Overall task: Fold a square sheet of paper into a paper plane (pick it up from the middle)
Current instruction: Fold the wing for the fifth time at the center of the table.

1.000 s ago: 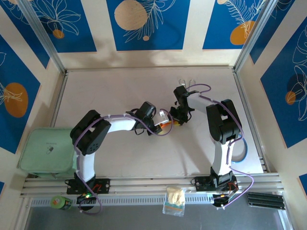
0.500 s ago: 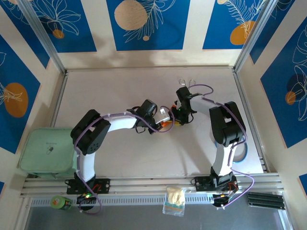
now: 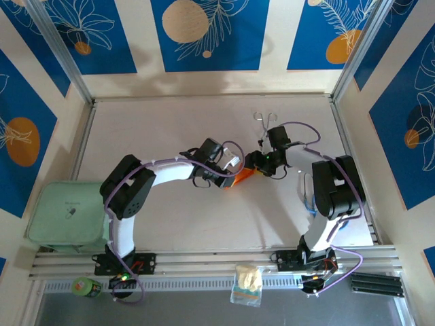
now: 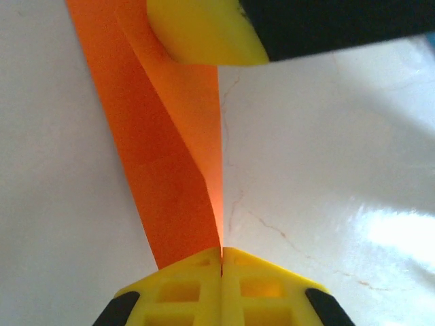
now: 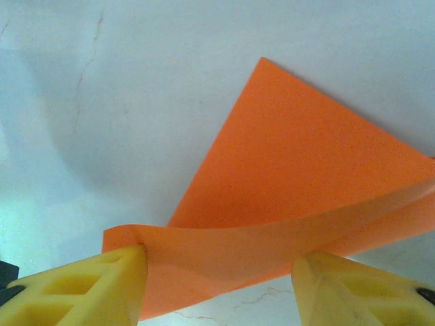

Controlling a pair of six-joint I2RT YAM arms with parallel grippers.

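The square sheet of paper (image 3: 240, 180) is bright orange, folded and creased, at the table's middle between my two grippers. My left gripper (image 3: 233, 168) is shut on it. In the left wrist view its yellow fingertips (image 4: 221, 252) pinch the raised crease of the paper (image 4: 170, 176), which runs away from them. A yellow finger (image 4: 204, 30) of the right gripper sits at the paper's far end. My right gripper (image 3: 253, 163) stands open. In its wrist view, a lifted flap of the paper (image 5: 306, 156) crosses the gap of the gripper (image 5: 217, 282) and touches the left finger (image 5: 88, 288).
Metal tongs (image 3: 265, 119) lie at the back of the table. A pale green box (image 3: 64, 212) sits at the left edge, a blue-rimmed ring (image 3: 345, 212) at the right. A small plastic bag (image 3: 247, 285) rests on the front rail.
The left gripper has shut on the paper's crease. The right gripper has opened wider and its arm has swung to the right. The paper now is held slightly higher, just above the table.
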